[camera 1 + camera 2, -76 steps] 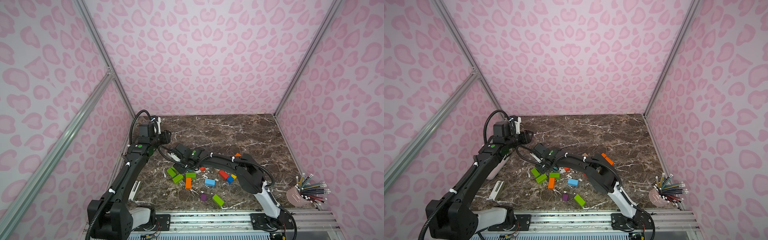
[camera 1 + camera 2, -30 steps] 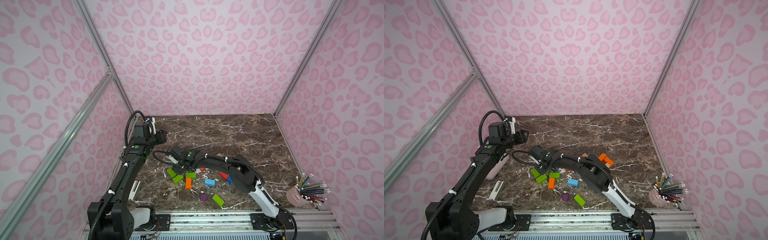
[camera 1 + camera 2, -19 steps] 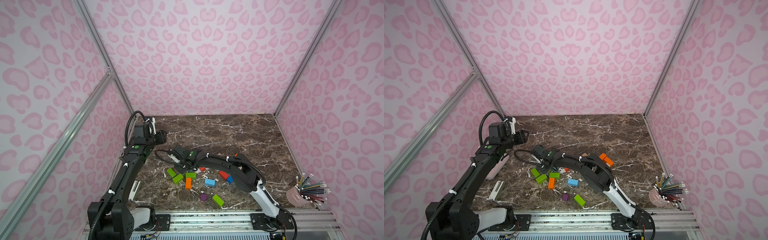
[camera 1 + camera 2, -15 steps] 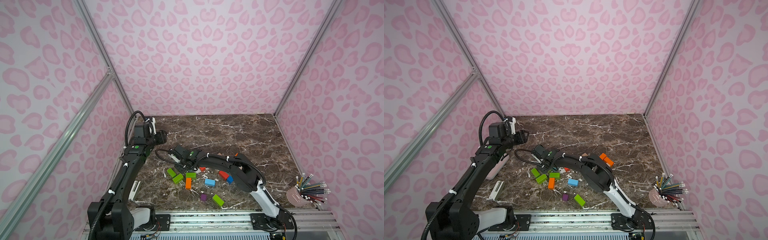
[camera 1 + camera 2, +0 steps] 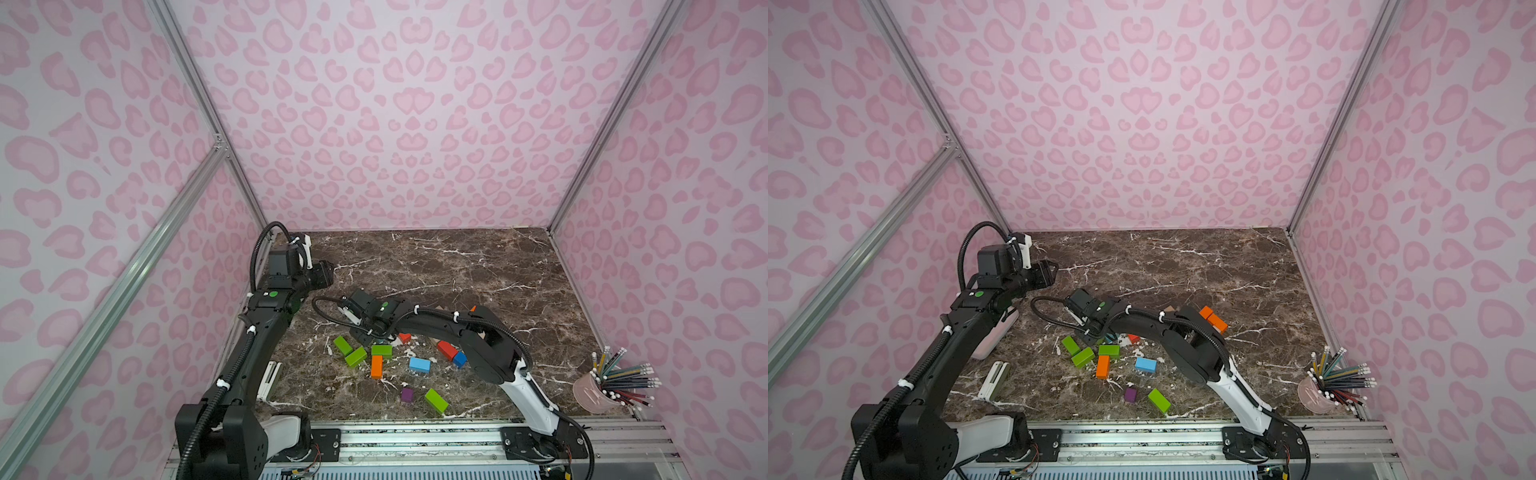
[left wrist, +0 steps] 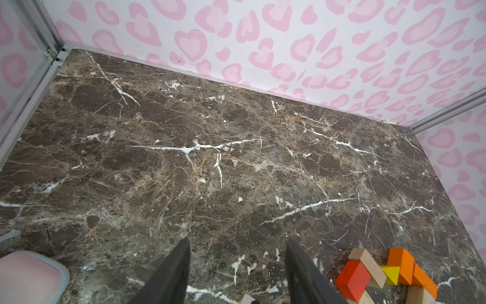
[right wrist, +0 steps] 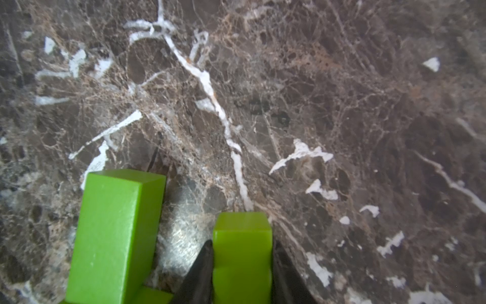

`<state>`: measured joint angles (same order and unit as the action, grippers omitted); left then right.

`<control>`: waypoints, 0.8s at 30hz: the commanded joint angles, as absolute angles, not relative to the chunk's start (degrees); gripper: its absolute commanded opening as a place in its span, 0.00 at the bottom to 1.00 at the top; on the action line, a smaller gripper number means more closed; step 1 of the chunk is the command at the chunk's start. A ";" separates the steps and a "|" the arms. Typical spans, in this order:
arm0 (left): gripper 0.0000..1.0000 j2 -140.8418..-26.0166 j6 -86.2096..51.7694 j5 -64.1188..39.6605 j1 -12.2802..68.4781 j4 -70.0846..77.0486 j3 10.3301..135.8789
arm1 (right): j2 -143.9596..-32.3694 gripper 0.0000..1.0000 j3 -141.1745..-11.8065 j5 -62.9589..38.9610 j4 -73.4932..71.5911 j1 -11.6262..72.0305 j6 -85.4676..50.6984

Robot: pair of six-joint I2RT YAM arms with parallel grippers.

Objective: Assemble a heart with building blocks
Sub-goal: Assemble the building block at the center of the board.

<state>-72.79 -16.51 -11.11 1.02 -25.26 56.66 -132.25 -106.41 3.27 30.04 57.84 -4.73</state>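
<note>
Only the right wrist view shows the grip — the right gripper is clamped on a glossy green block, beside another green brick, near the table front. Both top views hide it under the right arm. The left gripper hangs, jaws apart — empty.

In both top views we look steeply down from high above the front rail onto the marble table, far enough off to hold all of it and three pink walls; the pair shows nearly the same scene. From the left wrist we look low across the table toward its far right corner, catching the orange blocks, which a top view shares. From the right wrist we hover very close over the table, one green brick looming large; both top views share its neighbouring green bricks.
</note>
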 commanded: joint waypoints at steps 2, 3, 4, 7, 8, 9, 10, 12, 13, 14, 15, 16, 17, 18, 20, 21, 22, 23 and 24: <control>0.60 -72.73 -16.17 -11.45 0.98 -22.98 56.56 | -131.41 0.27 -106.15 3.31 29.79 57.79 -5.70; 0.60 -72.77 -16.17 -11.47 1.01 -22.97 56.58 | -131.42 0.27 -105.85 3.19 29.64 57.74 -5.85; 0.60 -72.77 -16.17 -11.46 1.00 -23.00 56.59 | -131.45 0.27 -105.51 2.93 29.34 57.78 -6.06; 0.60 -72.77 -16.24 -11.51 1.02 -23.00 56.60 | -131.42 0.31 -105.20 2.89 29.09 57.75 -6.24; 0.60 -72.77 -16.27 -11.59 0.97 -22.98 56.60 | -131.44 0.33 -105.27 2.96 29.01 57.75 -6.24; 0.60 -72.77 -16.28 -11.60 0.98 -22.94 56.58 | -130.11 0.35 -105.29 3.03 29.00 57.77 -6.33; 0.60 -72.77 -16.27 -11.59 1.00 -22.95 56.60 | -130.06 0.37 -105.48 3.00 29.09 57.75 -6.37; 0.60 -72.82 -16.33 -11.60 1.00 -22.99 56.53 | -129.84 0.41 -105.73 2.99 29.11 57.74 -6.34; 0.60 -72.86 -16.30 -11.74 0.97 -23.00 56.60 | -129.77 0.42 -105.87 3.15 29.25 57.81 -6.33; 0.60 -72.86 -16.33 -11.70 0.99 -22.95 56.58 | -129.73 0.43 -105.97 3.22 29.32 57.75 -6.41; 0.60 -72.86 -16.26 -11.70 0.99 -23.02 56.60 | -129.61 0.45 -106.02 3.43 29.35 57.80 -6.44; 0.60 -72.86 -16.32 -11.70 0.97 -23.00 56.60 | -129.54 0.47 -105.96 3.56 29.43 57.75 -6.50; 0.60 -72.86 -16.26 -11.79 1.01 -22.95 56.55 | -129.33 0.49 -105.90 3.60 29.34 57.68 -6.45; 0.60 -72.86 -16.26 -11.78 0.98 -22.86 56.57 | -129.16 0.51 -105.75 3.54 29.36 57.69 -6.50; 0.60 -72.86 -16.32 -11.86 1.02 -22.89 56.51 | -128.58 0.54 -105.27 3.23 29.23 57.54 -6.25; 0.60 -72.86 -16.33 -11.87 1.02 -22.89 56.51 | -128.15 0.55 -104.56 2.85 28.94 57.40 -5.96; 0.60 -72.86 -16.26 -11.87 1.03 -22.93 56.45 | -127.46 0.57 -103.66 2.19 28.28 57.24 -5.49; 0.60 -72.80 -16.26 -11.94 1.02 -22.88 56.54 | -126.69 0.58 -102.58 1.67 27.68 57.09 -5.22; 0.60 -72.80 -16.31 -11.97 1.01 -22.86 56.51 | -126.10 0.58 -101.66 1.28 27.24 56.94 -5.10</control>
<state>-72.79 -16.53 -11.53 1.02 -25.26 56.58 -127.70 -102.89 2.79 28.75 57.23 -6.04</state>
